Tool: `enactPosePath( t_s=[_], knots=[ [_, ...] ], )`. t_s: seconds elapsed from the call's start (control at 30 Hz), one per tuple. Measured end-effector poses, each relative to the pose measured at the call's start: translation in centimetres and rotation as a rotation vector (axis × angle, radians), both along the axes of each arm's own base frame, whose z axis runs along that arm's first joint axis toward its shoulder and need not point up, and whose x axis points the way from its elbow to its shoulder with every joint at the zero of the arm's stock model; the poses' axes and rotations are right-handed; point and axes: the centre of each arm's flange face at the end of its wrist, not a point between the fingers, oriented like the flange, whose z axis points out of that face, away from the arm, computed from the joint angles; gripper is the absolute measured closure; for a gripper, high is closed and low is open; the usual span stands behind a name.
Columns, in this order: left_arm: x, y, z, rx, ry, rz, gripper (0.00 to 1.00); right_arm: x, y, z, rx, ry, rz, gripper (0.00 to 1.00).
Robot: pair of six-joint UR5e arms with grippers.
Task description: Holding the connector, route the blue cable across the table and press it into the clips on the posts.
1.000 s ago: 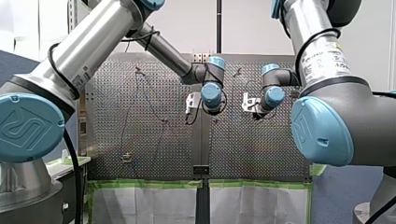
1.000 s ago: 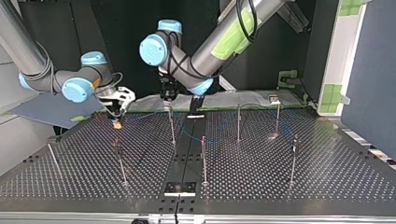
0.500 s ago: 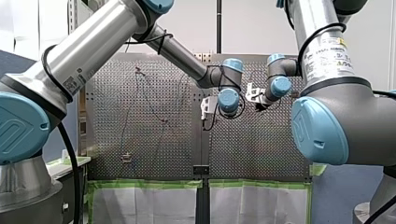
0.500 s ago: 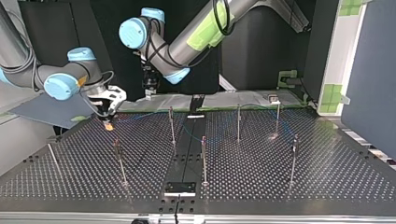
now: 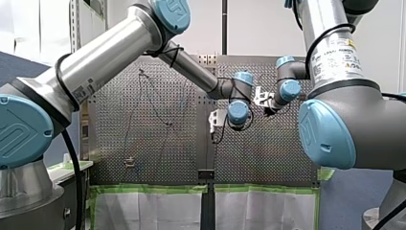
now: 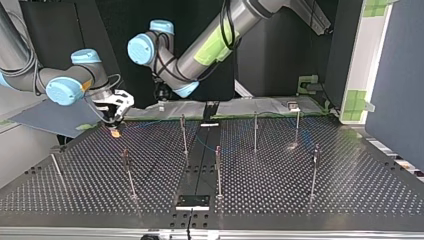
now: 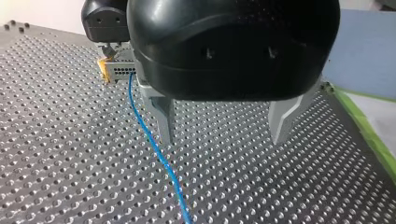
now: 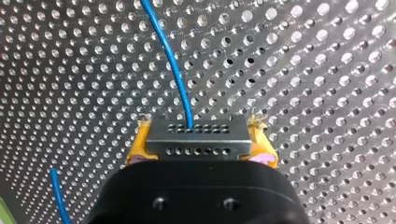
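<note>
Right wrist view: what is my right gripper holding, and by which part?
My right gripper clamps the grey connector by its two ends; the blue cable leaves its front face.

The table (image 7: 70, 154) is dull perforated grey metal, the blue cable (image 7: 159, 156) smooth and plastic-sheathed, the connector (image 8: 205, 138) matt grey.

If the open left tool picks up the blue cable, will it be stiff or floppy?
Probably floppy: the blue cable is thin and bends in a soft curve over the table. It is likely very light, so it should follow wherever it is pulled. Being so thin, it may slip in the left tool unless gripped squarely.
</note>
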Motion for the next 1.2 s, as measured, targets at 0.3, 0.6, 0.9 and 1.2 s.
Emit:
enactPosePath(
  t_s=[0.3,0.6,0.9,1.2],
  knots=[
    [1.8,-2.1,-2.1,-0.088,-0.041,0.032,0.02,0.0,0.0,-0.1,-0.001,-0.002,0.002,1.00],
    [4.4,-2.9,-3.6,-0.137,-0.083,0.094,0.02,-0.1,-0.1,-0.1,-0.002,-0.004,0.001,1.00],
    [4.7,-5.0,-0.7,-0.235,-0.142,0.099,0.02,-0.4,-0.4,-0.1,-0.010,-0.010,-0.001,1.00],
    [3.7,-5.6,-1.1,-0.254,-0.143,0.087,0.02,-0.7,-0.6,-0.1,-0.012,-0.010,-0.006,1.00]
  ],
)
